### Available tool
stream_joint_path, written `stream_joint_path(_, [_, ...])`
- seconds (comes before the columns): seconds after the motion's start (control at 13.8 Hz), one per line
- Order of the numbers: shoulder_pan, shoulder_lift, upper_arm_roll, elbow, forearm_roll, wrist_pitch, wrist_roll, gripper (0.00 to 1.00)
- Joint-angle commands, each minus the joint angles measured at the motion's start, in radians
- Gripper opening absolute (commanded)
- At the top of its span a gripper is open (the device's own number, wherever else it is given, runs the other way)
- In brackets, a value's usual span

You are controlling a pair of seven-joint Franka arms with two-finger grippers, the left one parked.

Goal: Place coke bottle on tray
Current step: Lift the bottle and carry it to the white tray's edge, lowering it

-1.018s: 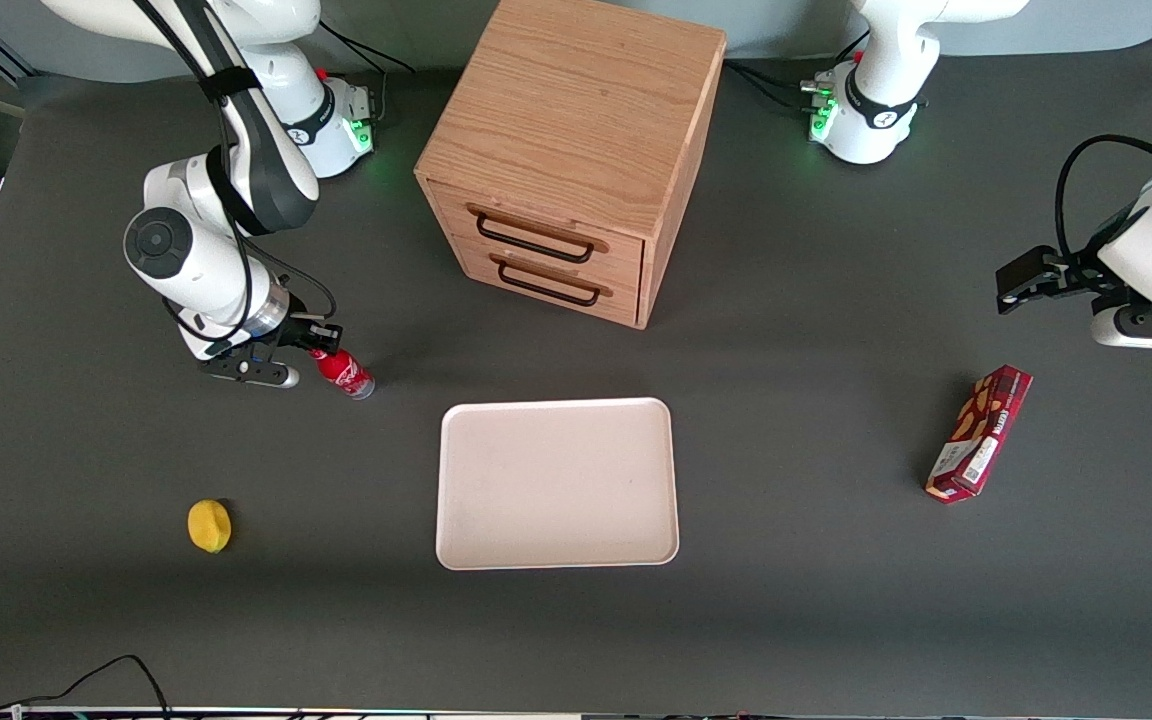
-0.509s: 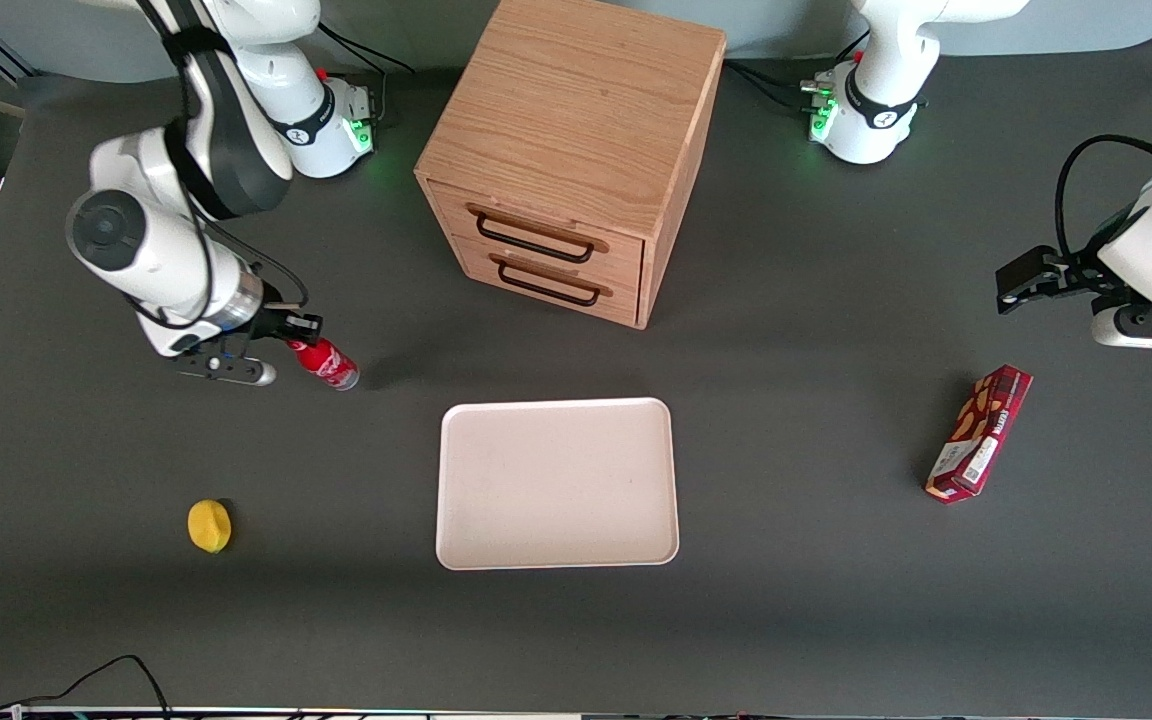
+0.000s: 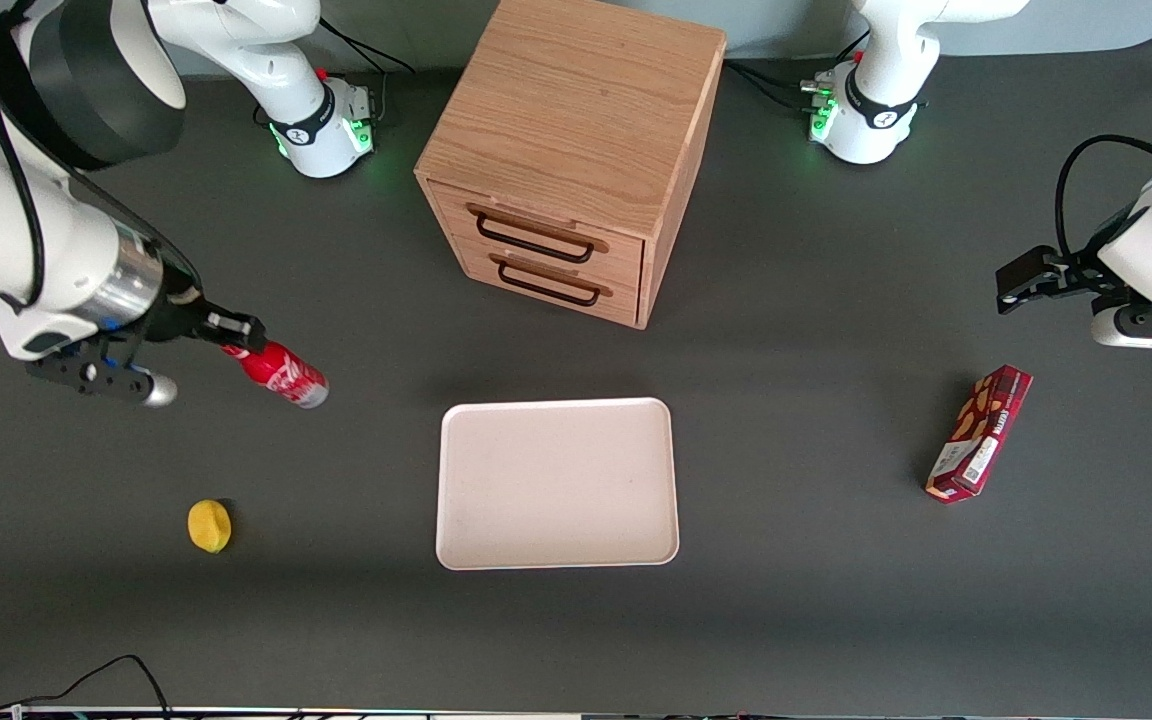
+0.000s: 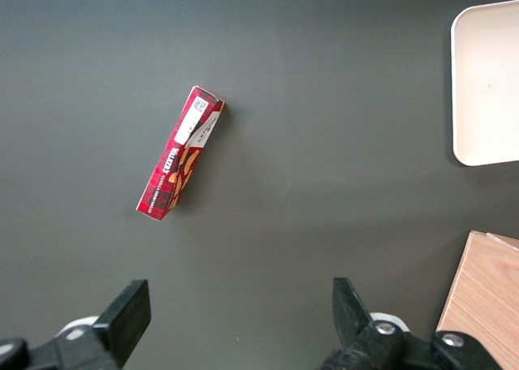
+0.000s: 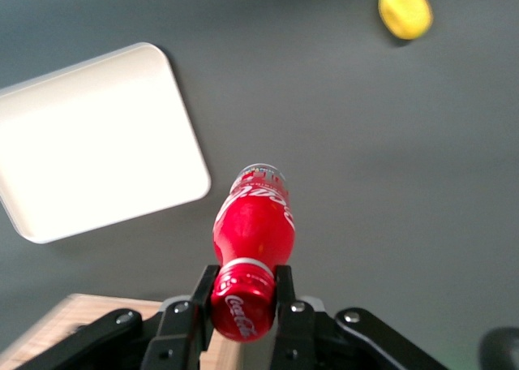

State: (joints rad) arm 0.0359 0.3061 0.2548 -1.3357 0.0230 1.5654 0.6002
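The coke bottle (image 3: 281, 375) is red with a red cap, white script and a silvery base. My right gripper (image 3: 236, 340) is shut on its cap and neck and holds it lifted above the table, toward the working arm's end. In the right wrist view the bottle (image 5: 254, 224) hangs from the gripper (image 5: 242, 297) with a black finger on each side of the cap. The pale cream-pink tray (image 3: 556, 484) lies flat and empty at the table's middle, nearer the front camera than the wooden drawer cabinet. It also shows in the right wrist view (image 5: 89, 139).
A wooden cabinet (image 3: 571, 150) with two drawers stands farther from the front camera than the tray. A yellow lemon (image 3: 209, 526) lies toward the working arm's end. A dark-red snack box (image 3: 979, 432) lies toward the parked arm's end; it also shows in the left wrist view (image 4: 178, 161).
My right gripper has risen with the coke bottle held in it, lifting it off the table; the arm now looks larger. The tray, lemon and snack box have not moved.
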Motion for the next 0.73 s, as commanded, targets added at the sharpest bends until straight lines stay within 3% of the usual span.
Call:
stream_joint_path(0.0, [0.07,0.328,0.04,0.382,-0.014,-0.053,0.206,0.0])
stream_joint_path(0.36, [0.15,0.545,0.04,0.434,-0.122,0.246,0.424,0.0])
stream_joint_path(0.65, [0.18,0.617,0.043,0.431,-0.179,0.314,0.492,0.0])
